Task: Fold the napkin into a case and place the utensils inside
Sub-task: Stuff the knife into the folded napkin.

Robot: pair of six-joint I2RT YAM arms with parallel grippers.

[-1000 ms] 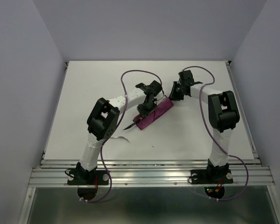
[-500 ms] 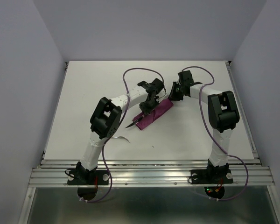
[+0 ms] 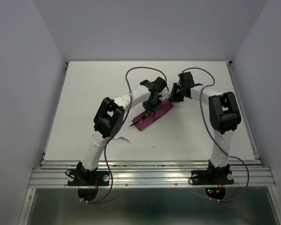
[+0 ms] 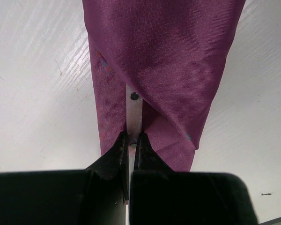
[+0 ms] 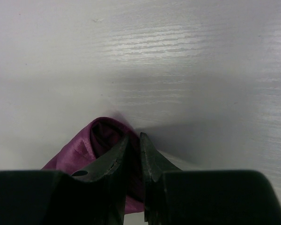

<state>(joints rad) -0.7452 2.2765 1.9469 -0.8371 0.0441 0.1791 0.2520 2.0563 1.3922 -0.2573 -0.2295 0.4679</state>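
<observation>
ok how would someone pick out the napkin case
On the white table, look where the left gripper and the right gripper meet. The napkin case lies there diagonally: a narrow burgundy-purple pouch, the only fabric in view, with the dark tip of a utensil poking from its near end.

Robotics lab test cell, by the look of it. A plain white bench (image 3: 75,131) is boxed in on the left, back and right by bare pale-lavender walls (image 3: 18,93), and extruded aluminium rails (image 3: 150,174) run along its near edge. Two white-and-black jointed arms, the left arm (image 3: 107,123) and the right arm (image 3: 223,117), are bolted at those rails. Each trails a loose purple cable (image 3: 140,69), and small red and green indicator lights (image 3: 210,190) glow by the right base. The views are one fixed overhead and one at each wrist, so the rig is instrumented; a burgundy napkin (image 3: 155,114) lies on the bench between the arms.
</observation>
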